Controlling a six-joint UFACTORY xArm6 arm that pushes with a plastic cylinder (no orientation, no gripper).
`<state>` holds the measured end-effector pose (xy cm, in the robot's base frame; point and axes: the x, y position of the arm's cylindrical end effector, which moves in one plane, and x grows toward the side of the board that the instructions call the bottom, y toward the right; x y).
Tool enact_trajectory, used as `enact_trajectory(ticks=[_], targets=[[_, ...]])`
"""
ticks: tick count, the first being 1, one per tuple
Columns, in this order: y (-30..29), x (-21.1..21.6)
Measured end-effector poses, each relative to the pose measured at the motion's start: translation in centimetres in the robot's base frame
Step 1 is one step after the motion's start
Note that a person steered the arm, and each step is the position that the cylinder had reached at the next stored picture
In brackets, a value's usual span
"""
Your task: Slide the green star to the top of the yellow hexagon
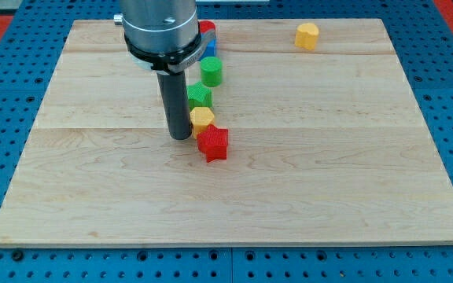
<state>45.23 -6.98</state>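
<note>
Pincer absent; my tip (pixel 180 135) sits upper-centre, just left of the yellow hexagon (pixel 202 118). Green star (pixel 199 96) touches the hexagon's top edge. Risk: further pushing would likely scatter the adjacent red star (pixel 213 143) and green cylinder (pixel 211 71).

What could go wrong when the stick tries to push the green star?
1. The green star sits tight against the yellow hexagon, with the red star just below, so a push might shove all three.
2. My tip is beside the hexagon, not the star, so it may hit the hexagon first.
3. The green cylinder lies just above and could get bumped.
</note>
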Motion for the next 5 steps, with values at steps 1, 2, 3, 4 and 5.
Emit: enact_trajectory(ticks=[1, 2, 3, 4, 5], targets=[[-0.5, -0.2], [-4.7, -1.0], [-4.5, -3.3], [-3.5, -4.7], [-2.0, -7.4]])
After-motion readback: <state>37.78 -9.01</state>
